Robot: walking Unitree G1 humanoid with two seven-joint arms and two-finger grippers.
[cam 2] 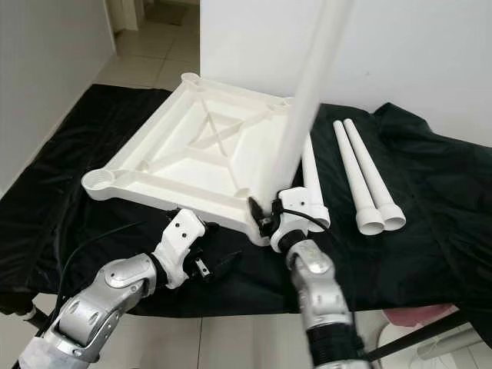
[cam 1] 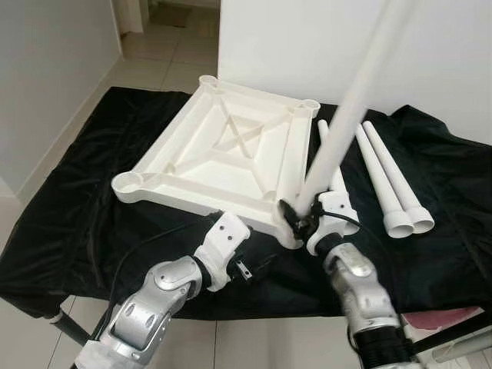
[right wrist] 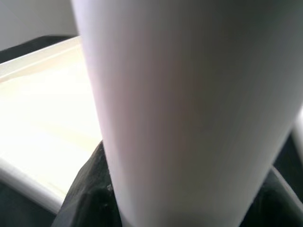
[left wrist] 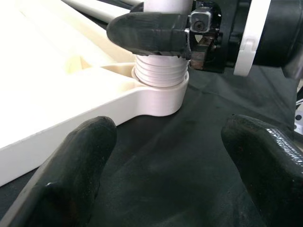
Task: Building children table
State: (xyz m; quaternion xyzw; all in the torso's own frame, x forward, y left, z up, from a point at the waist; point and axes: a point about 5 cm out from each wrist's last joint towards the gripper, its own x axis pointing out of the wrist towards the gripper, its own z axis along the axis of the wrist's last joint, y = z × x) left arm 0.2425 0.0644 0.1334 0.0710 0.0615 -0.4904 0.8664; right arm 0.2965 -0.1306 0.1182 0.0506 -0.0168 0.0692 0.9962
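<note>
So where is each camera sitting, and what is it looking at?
Left eye view: on the head, looking down at the tabletop; both arms show.
Right eye view: same scene beside it, with the spare legs.
Left wrist view: along the left gripper, open, facing the leg in its corner socket.
Right wrist view: right gripper pressed against that leg.
Shared: the leg, the right gripper.

Bright, even daylight with soft shadows; the upright table leg (cam 1: 350,108) blurs toward the top and is shaded and unfocused between the jaws in the right wrist view.

Smooth white plastic tabletop (cam 1: 231,154), black cloth (cam 1: 453,223)
</note>
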